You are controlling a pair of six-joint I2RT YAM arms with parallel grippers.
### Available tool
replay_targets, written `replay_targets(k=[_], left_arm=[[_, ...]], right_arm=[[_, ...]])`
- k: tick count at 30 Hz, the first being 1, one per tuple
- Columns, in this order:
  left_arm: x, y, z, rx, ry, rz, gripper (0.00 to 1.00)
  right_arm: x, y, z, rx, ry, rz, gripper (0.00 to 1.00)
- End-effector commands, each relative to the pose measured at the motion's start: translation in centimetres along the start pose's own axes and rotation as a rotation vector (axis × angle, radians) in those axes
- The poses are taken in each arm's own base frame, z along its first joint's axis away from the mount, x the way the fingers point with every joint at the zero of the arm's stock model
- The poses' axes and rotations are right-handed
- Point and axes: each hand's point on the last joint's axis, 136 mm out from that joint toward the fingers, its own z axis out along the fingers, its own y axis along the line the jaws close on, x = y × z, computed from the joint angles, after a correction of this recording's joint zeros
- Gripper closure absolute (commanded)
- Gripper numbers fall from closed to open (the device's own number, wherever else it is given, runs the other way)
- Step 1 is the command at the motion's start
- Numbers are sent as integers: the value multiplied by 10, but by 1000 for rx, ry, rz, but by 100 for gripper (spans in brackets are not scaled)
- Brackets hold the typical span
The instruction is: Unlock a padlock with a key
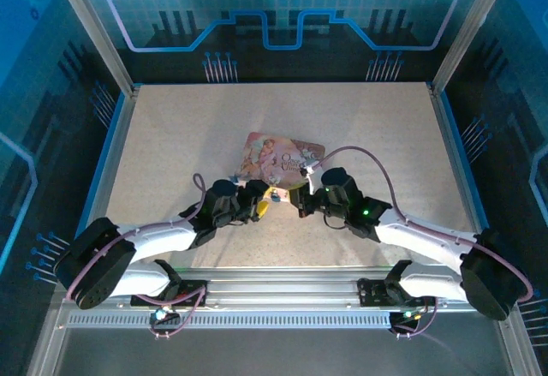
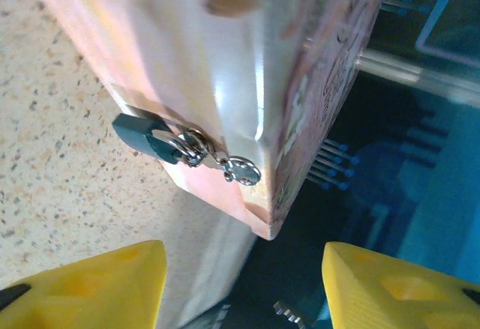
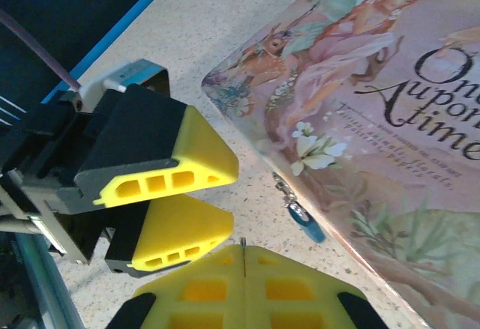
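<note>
The right gripper [image 3: 244,265], fingers pressed together, is set just short of the padlock [image 3: 310,228], which is hung off the near side of the pink box [image 3: 390,119]. The left gripper [image 2: 244,269], fingers apart, is faced toward it too.

Left end effector [image 2: 240,284] fingers spread; right end effector [image 3: 244,273] fingers pressed together.
</note>
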Motion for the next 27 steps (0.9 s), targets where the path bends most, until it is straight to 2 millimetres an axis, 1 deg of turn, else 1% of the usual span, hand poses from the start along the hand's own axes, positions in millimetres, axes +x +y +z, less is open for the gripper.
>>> replay_targets(k=[1,6,8,10,14,18,20,25,27], left_arm=[[2,-21,-5,116,0,-176,43],[3,-20,-5,148,-2,-258,46],[4,-24,-5,173,3,-276,46],[6,-26,-2,187,18,-291,46],[10,-24,4,196,38,-319,47],[13,-26,10,236,62,-334,55],[14,-27,12,262,69,-341,58],[10,-24,15,320,49,-344,68],[7,-20,15,321,33,-348,69]], right_arm=[[-18,19,4,-48,-46,1,100],[-17,29,13,-68,-36,-8,100],[-15,33,16,-75,-30,-9,100],[-14,35,19,-82,-30,-3,100],[-13,41,24,-94,-20,-6,100],[-13,47,27,-104,-14,-13,100],[-12,47,27,-102,-10,-12,100],[-11,45,26,-96,-12,-12,99],[-10,43,25,-86,-13,-13,99]])
